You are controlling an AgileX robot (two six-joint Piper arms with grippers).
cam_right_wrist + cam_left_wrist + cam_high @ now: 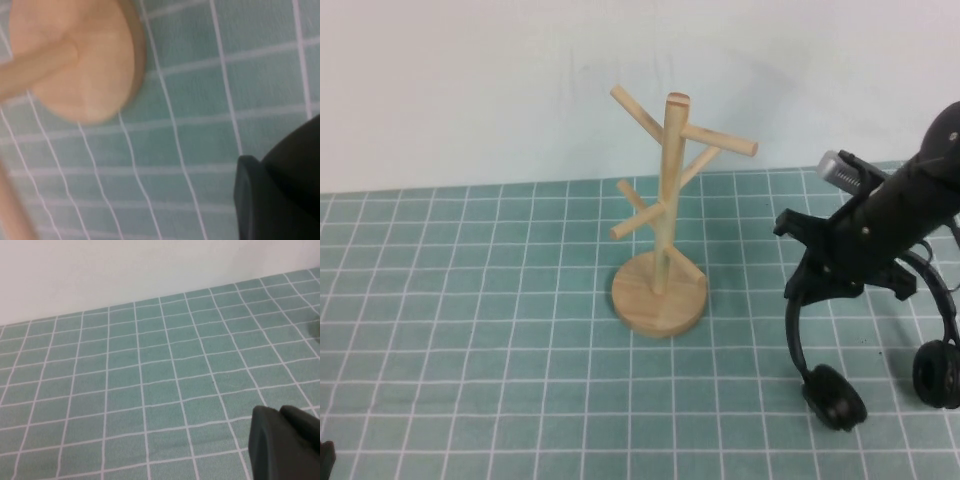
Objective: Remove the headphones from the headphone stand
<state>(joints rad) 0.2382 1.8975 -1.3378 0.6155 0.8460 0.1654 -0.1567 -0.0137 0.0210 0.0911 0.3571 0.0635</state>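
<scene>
The wooden headphone stand [661, 235] stands bare at the table's middle, with nothing on its pegs. Its disc base also shows in the right wrist view [75, 60]. My right gripper [842, 262] is to the right of the stand, opening at the headband of the black headphones [796, 325]. The headphones lie on the table, clear of the stand, with one earcup [835, 397] near the gripper and the other [937, 373] at the right edge. My left gripper [287, 440] is parked at the near left corner [325, 456], its fingers together and holding nothing.
A teal cloth with a white grid [470, 330] covers the table. A white wall [470, 80] rises behind it. The stand's angled pegs [720, 140] stick out toward the right arm.
</scene>
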